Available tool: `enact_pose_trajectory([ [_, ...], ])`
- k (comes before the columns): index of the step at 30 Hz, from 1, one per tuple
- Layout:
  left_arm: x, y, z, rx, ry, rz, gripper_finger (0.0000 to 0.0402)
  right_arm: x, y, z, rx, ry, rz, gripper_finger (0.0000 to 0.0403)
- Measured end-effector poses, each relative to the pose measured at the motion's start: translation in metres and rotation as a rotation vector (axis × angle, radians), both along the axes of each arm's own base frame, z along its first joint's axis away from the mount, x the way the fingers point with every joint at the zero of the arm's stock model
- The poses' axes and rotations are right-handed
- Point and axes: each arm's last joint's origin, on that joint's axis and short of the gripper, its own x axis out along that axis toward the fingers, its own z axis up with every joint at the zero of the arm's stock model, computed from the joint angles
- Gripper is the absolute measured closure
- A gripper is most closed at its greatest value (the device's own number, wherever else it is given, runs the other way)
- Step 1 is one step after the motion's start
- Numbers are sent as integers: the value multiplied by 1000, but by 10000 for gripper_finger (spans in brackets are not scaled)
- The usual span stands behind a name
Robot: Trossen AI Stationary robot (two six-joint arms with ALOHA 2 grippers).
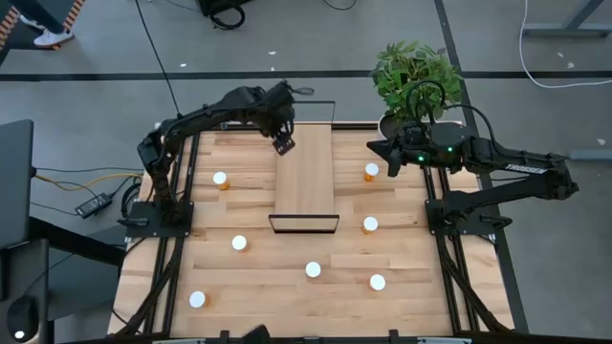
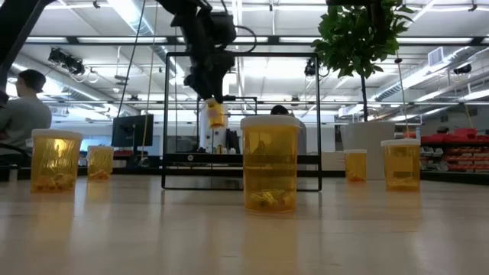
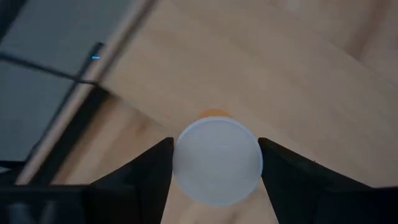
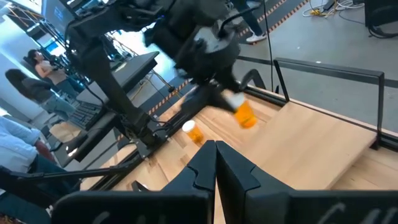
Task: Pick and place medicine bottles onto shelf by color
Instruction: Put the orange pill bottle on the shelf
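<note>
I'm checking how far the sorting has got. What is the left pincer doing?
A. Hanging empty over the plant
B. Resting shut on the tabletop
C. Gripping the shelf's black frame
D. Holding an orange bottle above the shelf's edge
D: the left pincer grips a white-capped orange bottle in the air, over the far-left edge of the shelf.

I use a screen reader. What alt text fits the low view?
The left end effector holds an orange bottle in the air above the black-framed shelf. Five more orange bottles stand on the wooden table, with a plant at the right.
</note>
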Motion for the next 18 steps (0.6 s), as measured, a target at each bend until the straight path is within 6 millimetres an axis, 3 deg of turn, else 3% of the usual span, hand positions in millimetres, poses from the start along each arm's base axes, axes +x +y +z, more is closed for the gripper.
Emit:
enact_pose_trajectory([
  [5,17,-47,2,-104,5,-207,184,-1,0,-3,3,28,0,387],
  [11,33,-110,1,-94,53,-487,169,-1,1,-6,5,64,31,387],
  [18,38,-151,0,-38,93,-647,177,-2,2,-10,20,106,76,387],
])
